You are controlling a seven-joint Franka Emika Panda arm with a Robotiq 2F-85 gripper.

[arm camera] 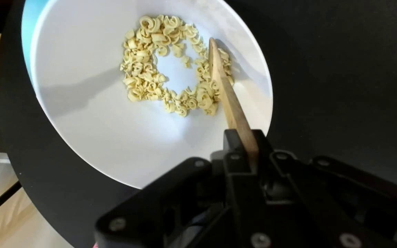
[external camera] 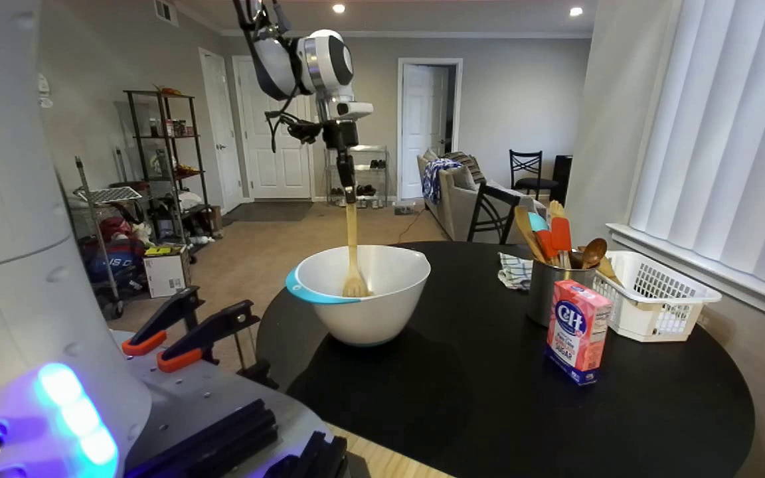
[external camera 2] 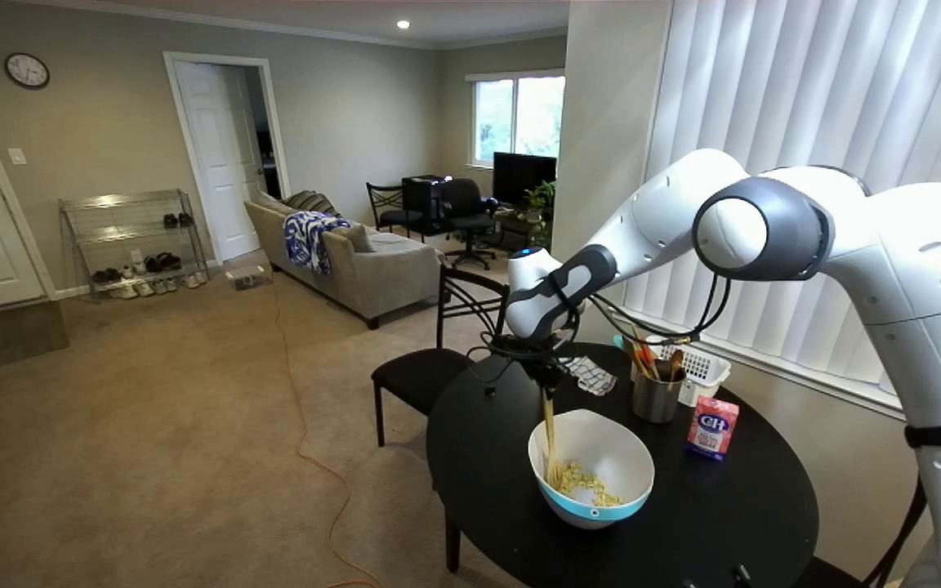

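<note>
One gripper [arm camera: 246, 139], jaws pinched around the upper handle of a wooden utensil [external camera: 351, 229]. Utensil: nearly upright, head down in a white bowl [external camera: 369, 322], close to the inner wall, among pale curled pasta pieces [arm camera: 143, 69]. Pasta: loose ring about a bare patch of bowl floor. Bowl: free-standing on a round black table [external camera: 489, 411], hence probably prone to sliding or tipping under a hard sideways push on the wall. Further likely hazards: slim handle twisting in the grip, from drag at the far end; pieces flung over the rim, from too quick a sweep. Well apart from the bowl: sugar box [external camera: 578, 332] and metal utensil holder [external camera: 540, 292], likely at risk only from a wide swing.
</note>
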